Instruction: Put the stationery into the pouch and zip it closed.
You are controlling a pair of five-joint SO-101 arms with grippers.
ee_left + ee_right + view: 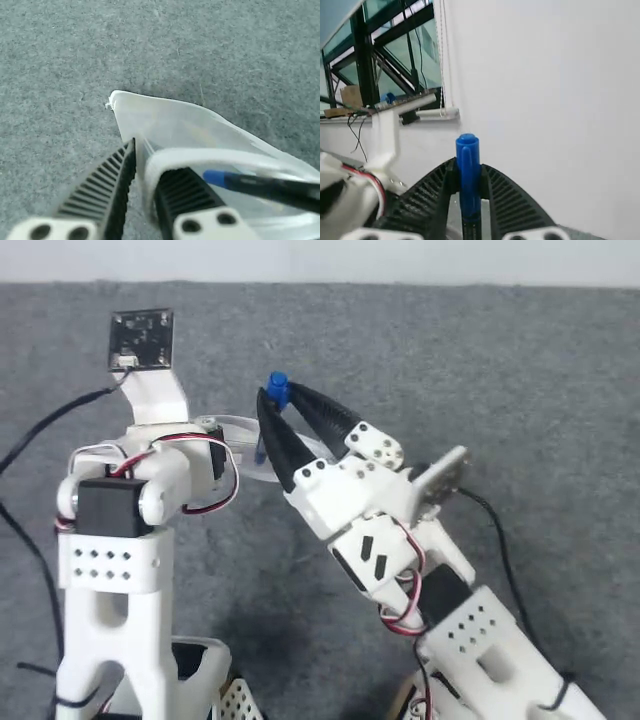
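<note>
A clear plastic pouch (243,430) is held up above the grey table (500,370) between the two arms. My left gripper (142,152) is shut on the pouch's (175,122) rim at one end of its mouth, one finger inside and one outside, and holds the mouth up. A blue pen (277,390) stands nearly upright in my right gripper (279,400), which is shut on it just above the pouch. The pen's lower end (235,181) shows through the pouch's mouth. In the right wrist view the pen (468,160) rises between the fingers of the right gripper (468,167).
The grey felt-like table surface (75,60) stretches all around the pouch. The left arm's camera board (141,338) sticks up at the back left. Black cables (40,430) trail along the left edge, and another cable (505,540) hangs beside the right arm.
</note>
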